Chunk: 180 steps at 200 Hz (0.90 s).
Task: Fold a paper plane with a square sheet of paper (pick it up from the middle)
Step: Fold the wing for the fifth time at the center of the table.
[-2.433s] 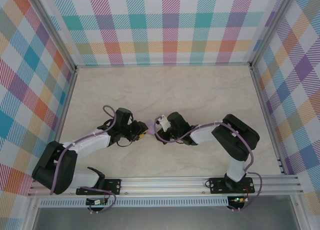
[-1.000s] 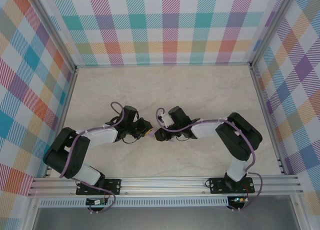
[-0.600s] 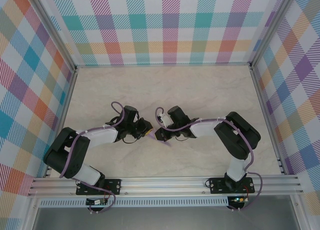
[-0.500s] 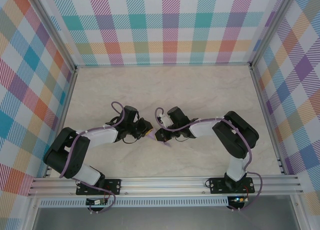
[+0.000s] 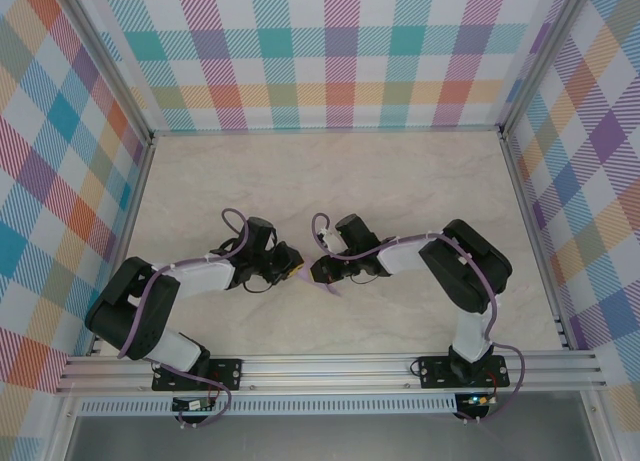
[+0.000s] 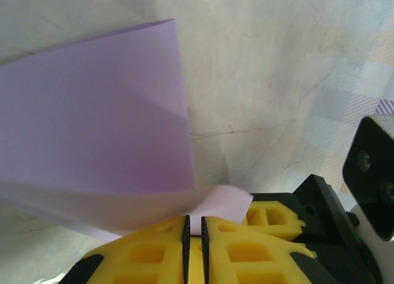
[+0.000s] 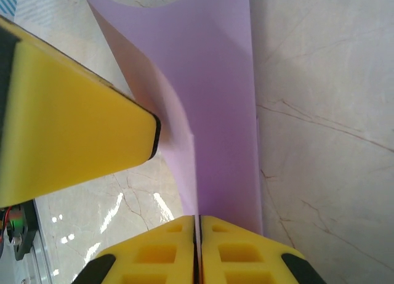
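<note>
The left arm reaches in from the near left of the table point(image 5: 350, 181), with the left gripper point(image 5: 291, 271) low near the middle. In its wrist view its yellow fingers point(image 6: 246, 253) are slightly apart, and a curled edge of the paper point(image 6: 92, 136) shows in the gap between them. From there the lavender sheet curls up and away to the left, its upper layer bowed over a paler layer beneath, and one straight edge stands against the marble.

Just right of it, tip to tip, is the right gripper point(image 5: 318, 272). From above, a small sliver of paper point(image 5: 331, 287) pokes out on its near side. In the right wrist view its jaws are closed on the paper's edge, the sheet point(image 7: 215, 81) rising from the seam as a curved band with a soft fold down it. The left gripper's yellow finger point(image 7: 68, 130) sits just beside the sheet on the left. The paper rests on the table between the two grippers, held by the right one only.
</note>
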Tool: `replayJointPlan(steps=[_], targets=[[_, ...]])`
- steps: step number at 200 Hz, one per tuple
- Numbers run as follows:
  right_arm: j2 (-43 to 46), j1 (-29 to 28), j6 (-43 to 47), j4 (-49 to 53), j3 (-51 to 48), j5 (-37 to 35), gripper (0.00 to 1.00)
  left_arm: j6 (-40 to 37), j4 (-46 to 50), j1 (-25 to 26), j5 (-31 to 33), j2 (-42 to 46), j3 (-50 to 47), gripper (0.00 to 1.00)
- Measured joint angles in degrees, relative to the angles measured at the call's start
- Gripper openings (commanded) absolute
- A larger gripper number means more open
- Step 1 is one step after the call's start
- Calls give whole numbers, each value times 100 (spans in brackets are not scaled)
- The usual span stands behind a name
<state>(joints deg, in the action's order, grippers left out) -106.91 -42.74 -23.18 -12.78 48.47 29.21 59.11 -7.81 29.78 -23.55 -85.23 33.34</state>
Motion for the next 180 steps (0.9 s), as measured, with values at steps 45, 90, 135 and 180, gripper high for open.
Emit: replayJointPlan(steps=[45, 90, 135, 180], targets=[[-59, 2, 4, 122, 94, 37, 10, 2, -13, 26, 4, 0, -22, 14], [-116, 13, 22, 293, 210, 133, 10, 4, -181, 35, 0, 0, -24, 15], [-240, 26, 199, 616, 470, 208, 9, 4, -317, 96, -42, -7, -35, 14], [-337, 28, 378, 929, 695, 258, 9, 7, -326, 122, -33, -33, -127, 12]])
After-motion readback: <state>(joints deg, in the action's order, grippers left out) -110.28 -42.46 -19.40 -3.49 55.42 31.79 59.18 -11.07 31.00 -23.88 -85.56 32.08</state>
